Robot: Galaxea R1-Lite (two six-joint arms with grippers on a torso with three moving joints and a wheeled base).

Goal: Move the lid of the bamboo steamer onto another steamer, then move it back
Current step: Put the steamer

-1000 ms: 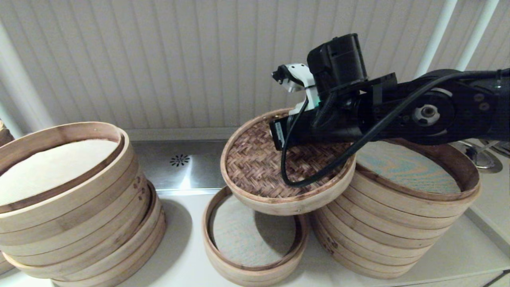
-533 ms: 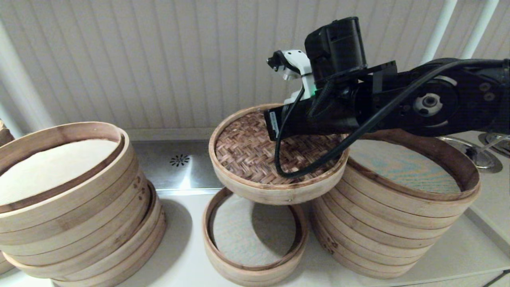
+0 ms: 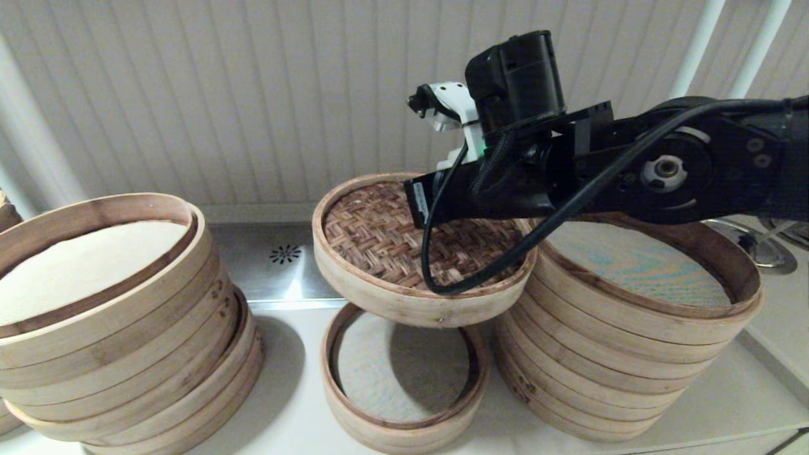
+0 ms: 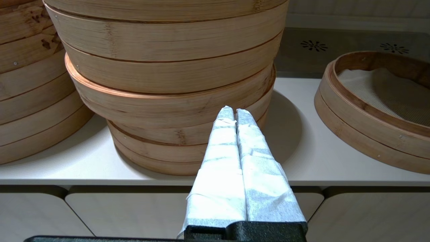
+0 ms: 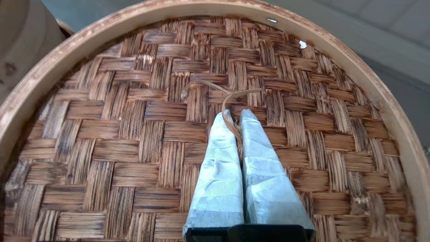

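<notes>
Counter [image 3: 291, 411]: a pale worktop was seen across the bottom of the head view, with a steel strip and a round drain grille [image 3: 285, 253] behind it at centre left.
Left stack [image 3: 114, 316]: a tall many-tiered bamboo stack with a pale cloth liner on top was seen at the left edge of the head view; in the left wrist view it filled the upper left.
Right stack [image 3: 632, 354]: a second tall stack was seen at the lower right of the head view, its open top tier partly hidden by the arm.
Right arm [image 3: 663, 170]: the black arm was stretched in from the right edge of the head view towards the centre.
Bamboo steamer lid [image 3: 379, 240]: it was held in the air at the centre of the head view, tilted, woven side up, above the low basket and apart from it; its right rim overlapped the top tier of the right stack.
Low steamer basket [image 3: 404, 436]: a single-tier basket with a whitish liner was seen on the counter at bottom centre, between the two stacks.
Right gripper [image 5: 234, 116]: its wrapped fingers were closed on a thin bamboo loop handle [image 5: 235, 95] at the middle of the lid's weave.
Left gripper [image 4: 231, 112]: it was parked low in front of the counter edge, fingers pressed together on nothing.
</notes>
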